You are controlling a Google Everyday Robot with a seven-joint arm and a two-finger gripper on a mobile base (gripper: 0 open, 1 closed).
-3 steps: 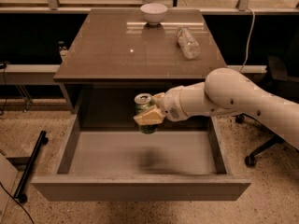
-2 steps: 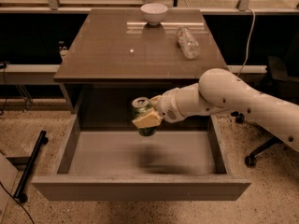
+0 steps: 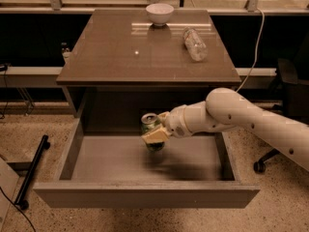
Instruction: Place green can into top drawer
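Green can (image 3: 150,123) hangs over the open top drawer (image 3: 145,196), clear of its grey floor. The tool (image 3: 156,134) pinches its body.

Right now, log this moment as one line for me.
phase: placing | gripper: shut on green can, inside open top drawer, over its floor | state: roughly upright, not released | tabletop: white bowl, clear bottle lying

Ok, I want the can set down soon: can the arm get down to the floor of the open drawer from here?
Probably yes. The pincer, holding the green can, hangs over the open top drawer, and nothing lies on the floor beneath it.
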